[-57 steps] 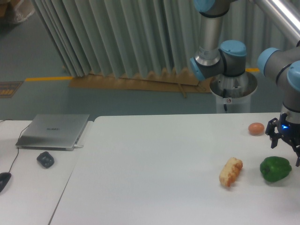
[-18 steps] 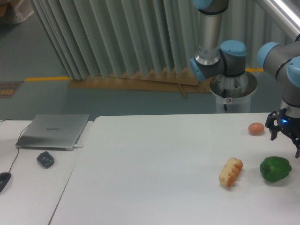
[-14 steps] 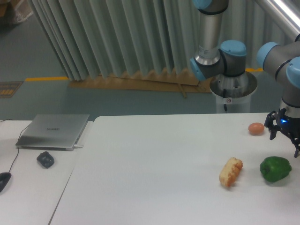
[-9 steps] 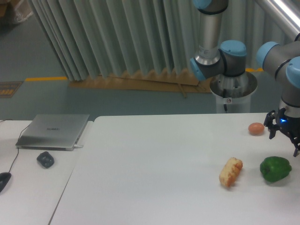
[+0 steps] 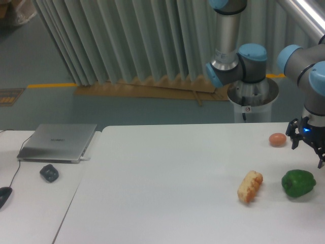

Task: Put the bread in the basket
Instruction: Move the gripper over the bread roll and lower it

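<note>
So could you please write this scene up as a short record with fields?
bread: lying on the white table, right of centre, untouched
pepper: green, right of the bread, apart from it
egg: orange-brown, behind the bread, near the far edge
pincer: near the right edge, above the pepper, holding nothing; fingers open
basket: not in view
laptop: closed, on the left desk

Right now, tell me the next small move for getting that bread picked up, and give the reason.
Probably shift the gripper toward the camera's left until it is over the bread. It hangs near the table's right edge, above the green pepper and beside the small orange-brown ball, holding nothing, while the bread lies untouched on the table. No basket is in view.
</note>
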Controlling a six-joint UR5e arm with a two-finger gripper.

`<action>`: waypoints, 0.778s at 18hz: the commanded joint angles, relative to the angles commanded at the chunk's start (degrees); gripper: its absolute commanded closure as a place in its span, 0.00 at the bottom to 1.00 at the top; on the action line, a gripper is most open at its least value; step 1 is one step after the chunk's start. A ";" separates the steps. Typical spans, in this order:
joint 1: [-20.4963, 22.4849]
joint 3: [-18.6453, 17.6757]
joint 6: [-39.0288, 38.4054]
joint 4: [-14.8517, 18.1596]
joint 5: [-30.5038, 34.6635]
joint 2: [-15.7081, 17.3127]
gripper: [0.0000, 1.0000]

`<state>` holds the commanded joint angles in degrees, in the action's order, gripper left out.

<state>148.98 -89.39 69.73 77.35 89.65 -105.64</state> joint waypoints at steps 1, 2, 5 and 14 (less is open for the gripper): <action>-0.96 0.00 -6.56 -0.44 -0.53 -0.44 0.00; -2.97 0.35 -13.84 -2.53 -1.14 -1.48 0.00; -6.06 0.70 -30.94 -11.69 -2.11 -3.52 0.00; -13.79 -1.32 -39.40 -11.87 -1.07 -2.02 0.00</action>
<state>135.18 -90.70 30.32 65.48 88.58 -107.66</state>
